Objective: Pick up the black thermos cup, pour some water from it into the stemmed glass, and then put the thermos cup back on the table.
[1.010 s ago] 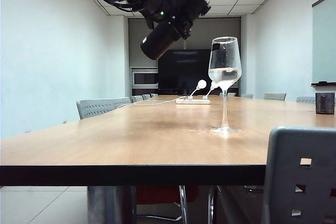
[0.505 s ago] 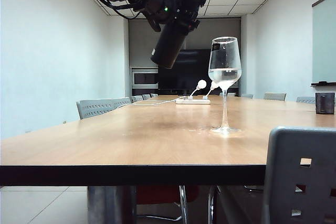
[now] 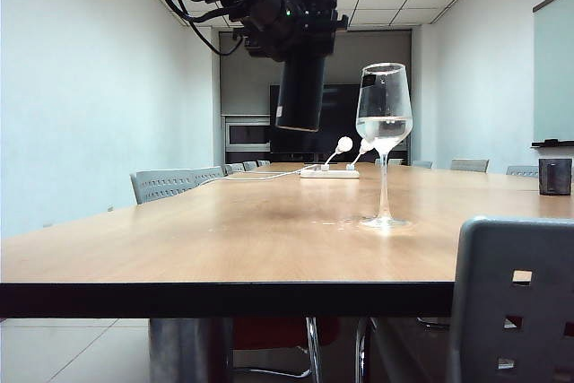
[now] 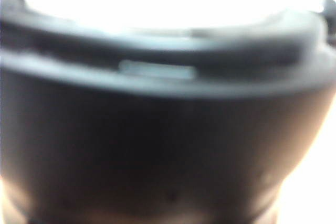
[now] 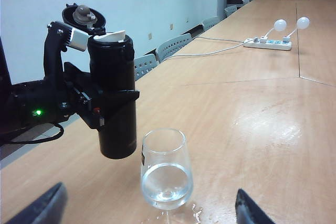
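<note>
Pour looked done: the glass [image 5: 166,169] held water, with a few drops on the tabletop [image 3: 224,230] at its foot. What you had left was to set the flask [image 5: 114,98] down. Your left jaws [image 5: 102,109] were clamped round the flask's middle, holding it in the air just beside the glass. Its long axis stood upright, flip lid open on top, base pointing at the tabletop. Your right jaws [image 5: 149,208] were spread wide and empty, the glass between them.
</note>
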You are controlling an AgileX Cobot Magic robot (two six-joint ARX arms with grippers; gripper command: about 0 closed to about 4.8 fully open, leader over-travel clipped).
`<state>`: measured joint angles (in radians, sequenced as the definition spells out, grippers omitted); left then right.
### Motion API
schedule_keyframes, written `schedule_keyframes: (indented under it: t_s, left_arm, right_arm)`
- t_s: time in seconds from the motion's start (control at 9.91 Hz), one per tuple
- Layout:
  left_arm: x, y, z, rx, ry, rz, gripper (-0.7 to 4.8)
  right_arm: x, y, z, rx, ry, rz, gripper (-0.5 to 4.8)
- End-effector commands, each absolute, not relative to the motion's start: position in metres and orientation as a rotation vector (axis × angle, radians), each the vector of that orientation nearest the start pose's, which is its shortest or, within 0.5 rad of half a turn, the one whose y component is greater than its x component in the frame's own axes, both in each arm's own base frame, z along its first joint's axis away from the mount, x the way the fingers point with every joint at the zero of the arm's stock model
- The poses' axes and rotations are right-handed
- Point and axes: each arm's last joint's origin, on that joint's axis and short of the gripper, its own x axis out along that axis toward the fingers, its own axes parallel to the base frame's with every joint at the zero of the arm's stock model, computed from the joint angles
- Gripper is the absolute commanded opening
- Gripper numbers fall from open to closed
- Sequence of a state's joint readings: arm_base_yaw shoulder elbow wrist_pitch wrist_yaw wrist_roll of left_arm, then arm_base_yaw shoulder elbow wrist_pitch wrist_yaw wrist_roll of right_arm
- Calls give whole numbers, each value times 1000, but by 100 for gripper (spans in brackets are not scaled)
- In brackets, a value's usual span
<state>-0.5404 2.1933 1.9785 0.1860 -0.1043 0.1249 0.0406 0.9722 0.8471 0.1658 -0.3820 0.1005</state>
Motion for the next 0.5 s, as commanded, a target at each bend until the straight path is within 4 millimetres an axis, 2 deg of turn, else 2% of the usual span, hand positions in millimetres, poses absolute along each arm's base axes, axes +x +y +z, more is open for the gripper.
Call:
schedule_keyframes:
  t_s: [0.1,0.4,0.5]
  left_arm:
    - [446,-260,343,99,-75,-355,184]
    - [445,-260,344,103,-61,-357,184]
    - [438,-256,353,119,-30,-383,184]
  right_arm:
    - [215,19,357,93,-34,426,413]
    - [215,19,357,93,-34,427,413]
    - [215,19,357,93,-35,426,413]
